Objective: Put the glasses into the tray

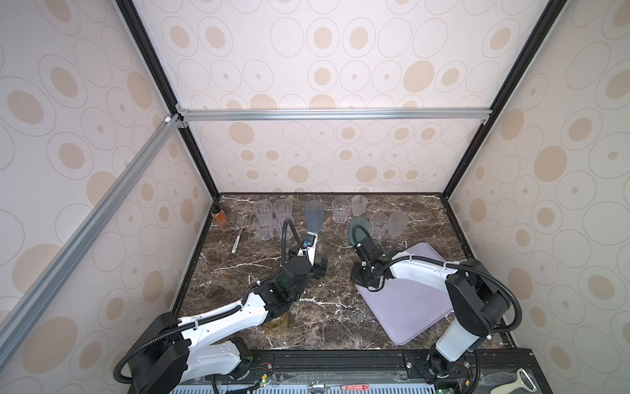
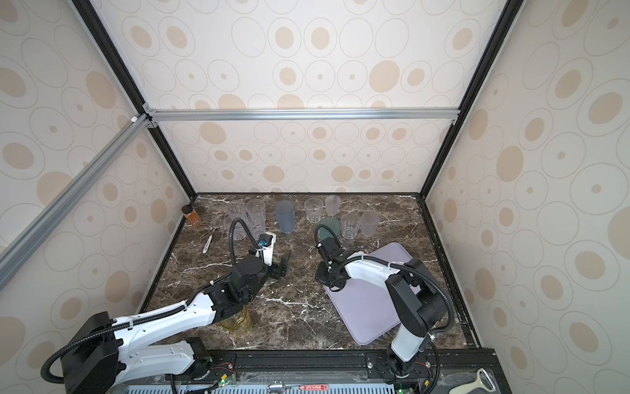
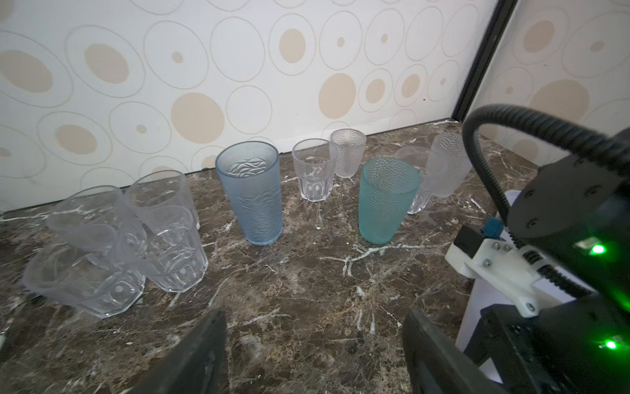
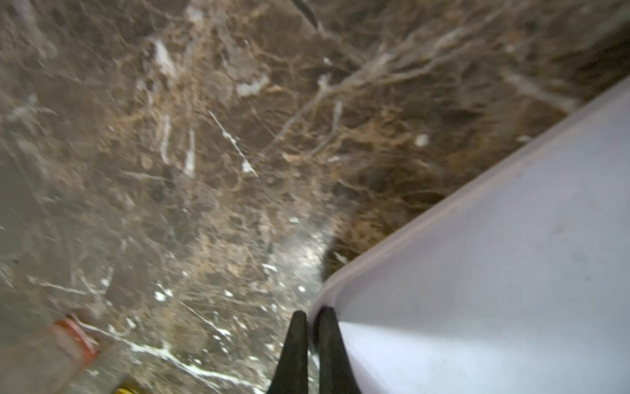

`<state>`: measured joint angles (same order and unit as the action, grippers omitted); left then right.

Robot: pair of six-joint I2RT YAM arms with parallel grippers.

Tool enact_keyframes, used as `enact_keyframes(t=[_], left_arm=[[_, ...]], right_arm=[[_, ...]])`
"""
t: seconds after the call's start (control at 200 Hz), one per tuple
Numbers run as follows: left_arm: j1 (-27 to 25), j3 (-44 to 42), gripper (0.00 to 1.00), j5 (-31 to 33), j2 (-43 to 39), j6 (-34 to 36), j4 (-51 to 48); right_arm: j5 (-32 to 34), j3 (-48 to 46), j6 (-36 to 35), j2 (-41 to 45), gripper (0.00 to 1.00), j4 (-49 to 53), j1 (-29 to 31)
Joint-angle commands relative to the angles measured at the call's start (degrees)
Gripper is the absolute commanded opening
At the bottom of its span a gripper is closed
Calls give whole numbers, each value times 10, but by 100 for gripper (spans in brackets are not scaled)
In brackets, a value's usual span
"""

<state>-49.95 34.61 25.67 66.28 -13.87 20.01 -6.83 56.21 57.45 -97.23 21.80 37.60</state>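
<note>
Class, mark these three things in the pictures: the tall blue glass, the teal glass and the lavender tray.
tall blue glass (image 3: 250, 201): left wrist view, middle of its side wall.
teal glass (image 3: 387, 208): left wrist view, middle of its dimpled wall.
lavender tray (image 1: 409, 307): in a top view, its bare floor.

The middle of the desk (image 1: 335, 307) is bare. A gap runs between the blue glass (image 3: 252, 201) and the teal glass (image 3: 385, 204). The tray (image 1: 409, 307) fills the right.

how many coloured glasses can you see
3: a blue-grey glass at the back centre, a teal glass right of it behind the right arm, an amber glass under the left arm. More may be hidden.
</note>
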Motion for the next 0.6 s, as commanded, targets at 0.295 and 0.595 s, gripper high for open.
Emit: enact_keyframes(t=[0.295,0.595], left_arm=[[7,11,79,53,-23,-33,-62],[40,54,78,70,-12,-98,-158]], right_arm=[[68,100,228,-131,2,-225,55],[-30,150,-34,-54,36,-31,21]])
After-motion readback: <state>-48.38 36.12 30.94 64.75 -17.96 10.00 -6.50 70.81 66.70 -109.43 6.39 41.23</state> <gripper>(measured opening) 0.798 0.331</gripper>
